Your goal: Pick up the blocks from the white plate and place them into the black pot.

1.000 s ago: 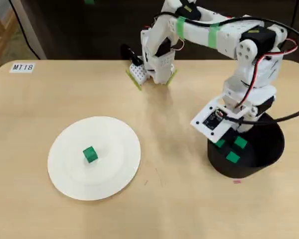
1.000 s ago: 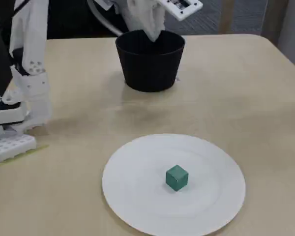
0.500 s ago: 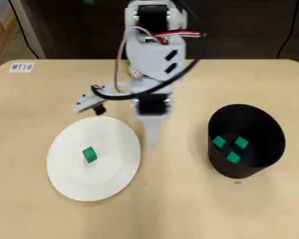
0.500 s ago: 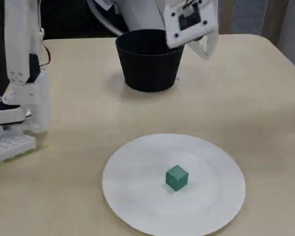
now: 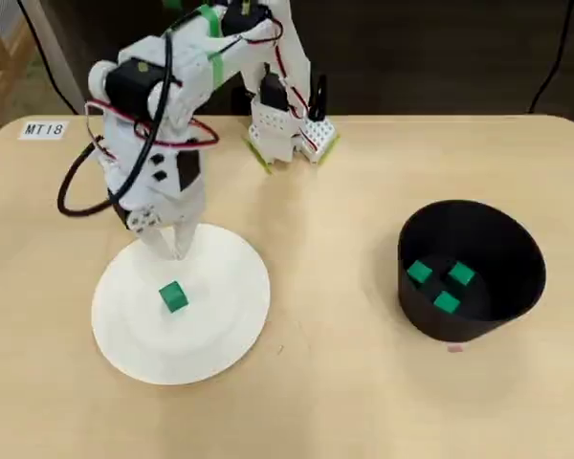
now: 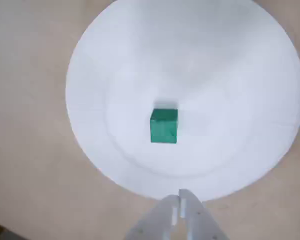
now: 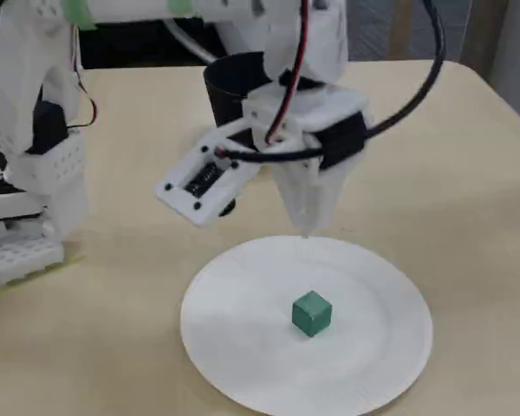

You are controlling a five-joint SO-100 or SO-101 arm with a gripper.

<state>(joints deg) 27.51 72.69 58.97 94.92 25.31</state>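
Observation:
One green block (image 5: 173, 296) (image 6: 164, 126) (image 7: 312, 313) lies near the middle of the white plate (image 5: 220, 325) (image 6: 230, 75) (image 7: 243, 347). My gripper (image 5: 177, 251) (image 6: 180, 199) (image 7: 306, 229) hangs over the plate's rim, pointing down, a short way from the block and not touching it. Its fingers are pressed together and hold nothing. The black pot (image 5: 472, 271) stands at the right of the overhead view with three green blocks (image 5: 447, 302) inside. In the fixed view the pot (image 7: 234, 82) is mostly hidden behind my arm.
The arm's base (image 5: 287, 134) (image 7: 26, 225) is clamped at the table's far edge. A label reading MT18 (image 5: 44, 129) lies at the far left corner. A black cable (image 5: 72, 186) loops beside the arm. Bare tabletop (image 5: 335, 287) separates plate and pot.
The arm has swung from above the pot, across the middle of the table, to the plate's rim. The blocks have not moved.

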